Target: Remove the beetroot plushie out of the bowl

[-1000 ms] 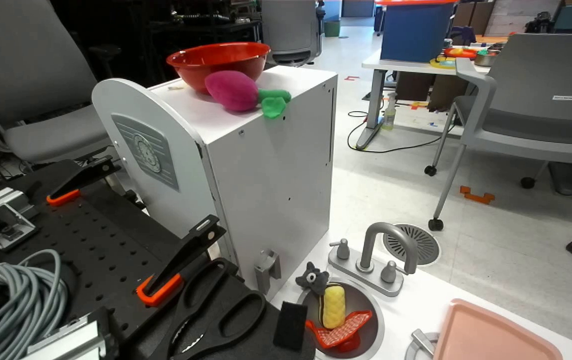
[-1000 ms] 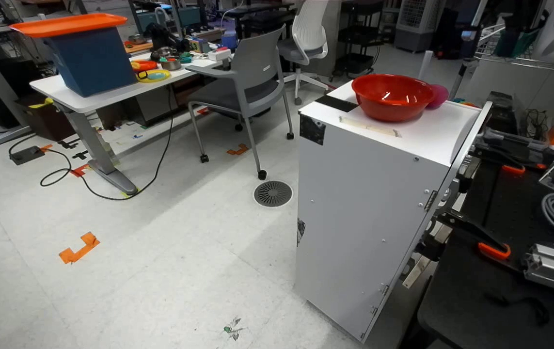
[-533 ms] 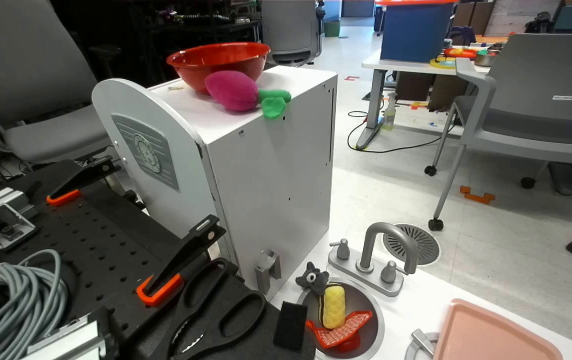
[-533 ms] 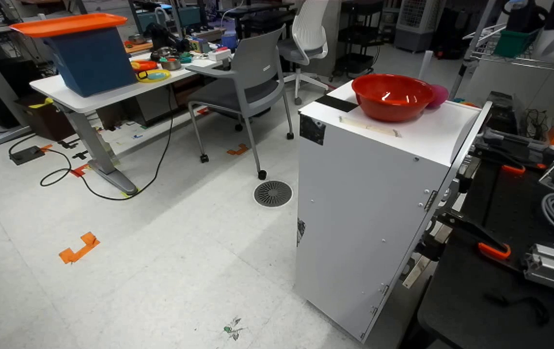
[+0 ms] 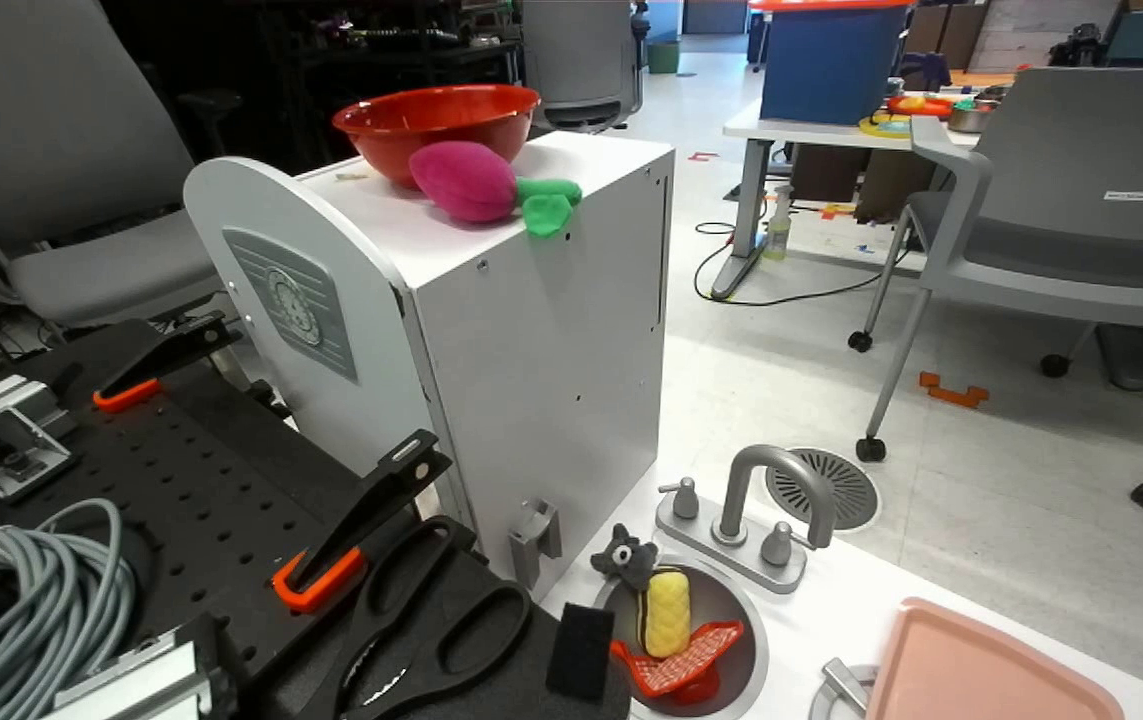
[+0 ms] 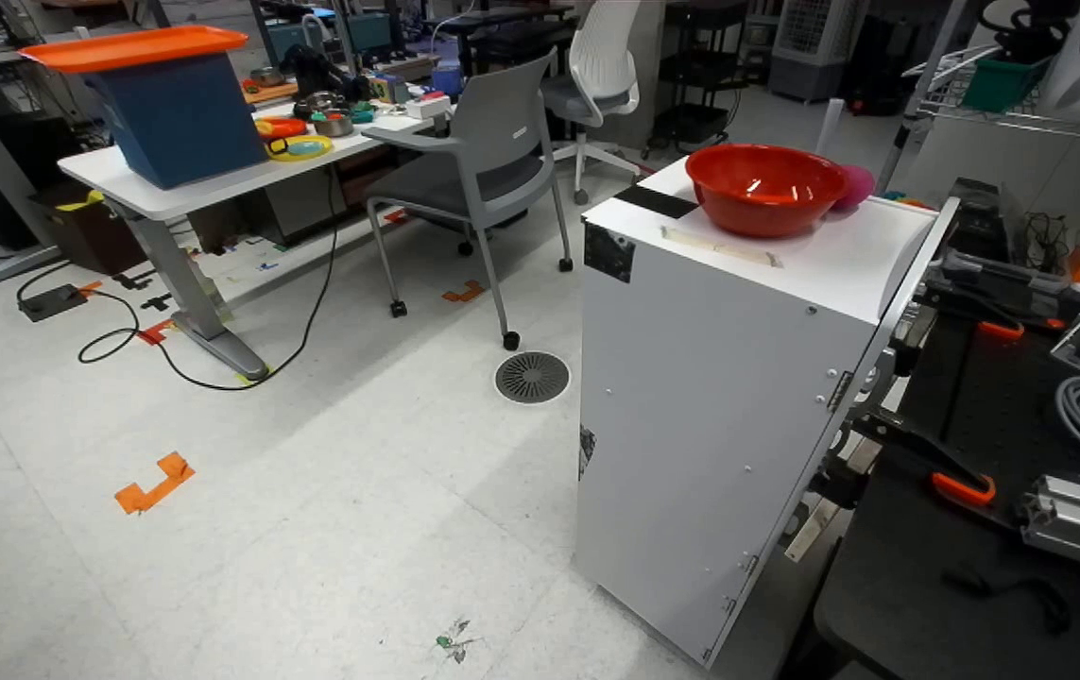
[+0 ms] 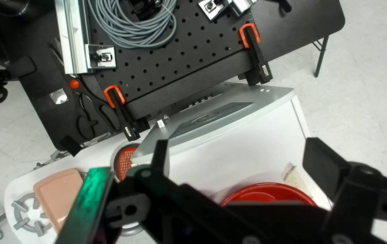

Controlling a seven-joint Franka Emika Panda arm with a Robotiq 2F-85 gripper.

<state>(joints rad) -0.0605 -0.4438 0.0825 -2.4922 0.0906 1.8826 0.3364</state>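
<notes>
One beetroot plushie [image 5: 463,182], magenta with a green stem and leaf [image 5: 546,215], lies on its side on a white worktop [image 5: 596,155], outside the red bowl [image 5: 406,135] and just beside it; whether the two touch is unclear. Both exterior views show plushie and bowl unmoved over the last second. The plain change is at the far upper right of an exterior view, where a dark shape [image 6: 1026,33], too indistinct to identify, has lifted away from a green bin [image 6: 1002,87]. In the wrist view the hand [image 7: 237,154] has its two fingers [image 7: 322,166] spread wide, gripping nothing, with part of the bowl beyond them. The removal therefore looks finished, and only backing away seems left. The leaf appears to droop past the worktop's edge, so a nudge might tip the plushie off.
</notes>
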